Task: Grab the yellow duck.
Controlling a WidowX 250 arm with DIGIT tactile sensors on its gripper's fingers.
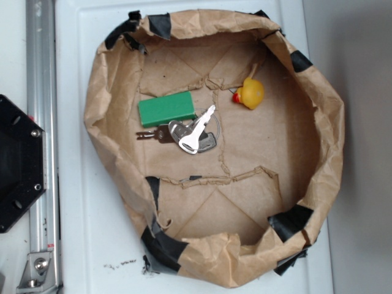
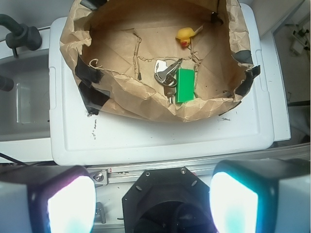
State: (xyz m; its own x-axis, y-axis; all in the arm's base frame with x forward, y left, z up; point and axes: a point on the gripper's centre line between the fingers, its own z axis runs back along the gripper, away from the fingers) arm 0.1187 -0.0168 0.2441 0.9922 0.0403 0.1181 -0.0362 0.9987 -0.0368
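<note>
The yellow duck [image 1: 252, 93] lies on the floor of a brown paper basin [image 1: 104, 104], toward its upper right, red-orange beak pointing left. In the wrist view the yellow duck [image 2: 184, 35] sits far off at the back of the basin [image 2: 124, 104]. My gripper [image 2: 152, 206] hangs high above the robot's black base, well short of the basin. Its two glowing pads [image 2: 72, 206] stand wide apart with nothing between them. The exterior view does not show the gripper.
A green rectangular block [image 1: 166, 109] and a bunch of silver keys [image 1: 195, 134] lie mid-basin, left of the duck. The basin's crumpled walls carry black tape and rest on a white lid [image 1: 92, 245]. A metal rail [image 1: 40, 153] and black base [image 1: 18, 162] lie left.
</note>
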